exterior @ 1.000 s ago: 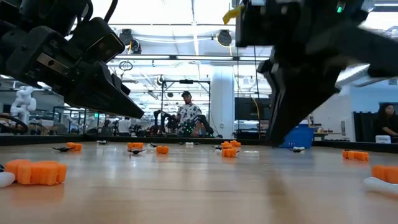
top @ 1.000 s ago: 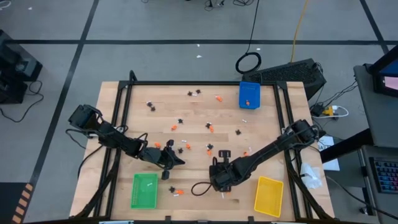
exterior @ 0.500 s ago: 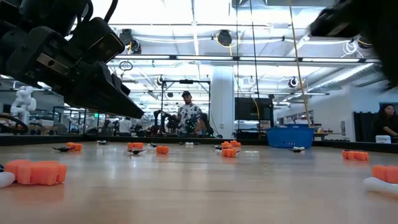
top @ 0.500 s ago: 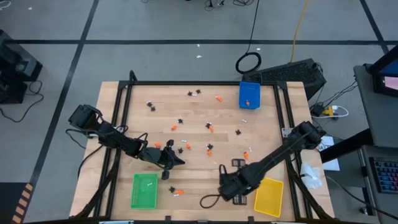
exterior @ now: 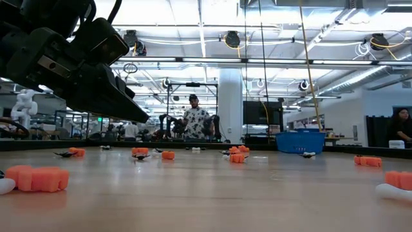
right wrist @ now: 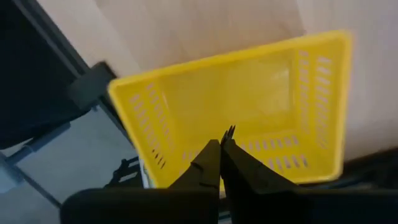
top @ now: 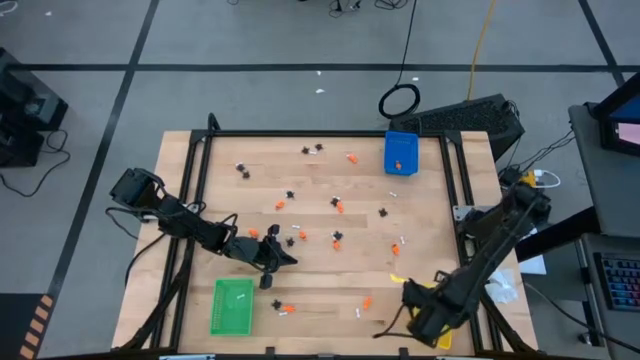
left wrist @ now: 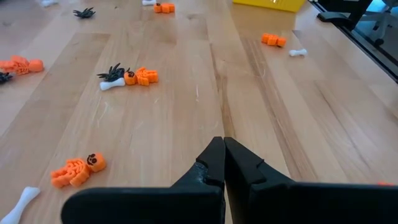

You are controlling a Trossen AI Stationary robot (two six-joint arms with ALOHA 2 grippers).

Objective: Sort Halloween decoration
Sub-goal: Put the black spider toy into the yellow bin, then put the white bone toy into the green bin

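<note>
Halloween decoration pieces lie scattered on the wooden table: orange figures (left wrist: 78,171), black spiders (left wrist: 112,73) and white bones (left wrist: 115,85). My left gripper (left wrist: 224,142) is shut and empty, held low over the table's near-left part (top: 285,258), pointing toward its right edge. My right gripper (right wrist: 221,144) hangs over the yellow tray (right wrist: 230,56) at the near right corner (top: 425,318), shut on a tiny black spider (right wrist: 229,130). The arm hides most of that tray in the high view. My right gripper pinches the tiny black spider at its fingertips; only spiky legs (right wrist: 229,129) stick out past them. The fingers point steeply down from above. The piece is lifted clear, above the inside of the yellow tray.
A green tray (top: 232,305) stands at the near left and a blue tray (top: 401,152) at the far right. A black frame rail runs along the table's edges (top: 300,133). People stand in the room beyond the far edge (exterior: 196,122).
My right gripper has risen from the table's near middle and swung toward the near right corner, until it is over the yellow tray. Its wrist has rolled and tipped to point more steeply down. It has left the low view.
</note>
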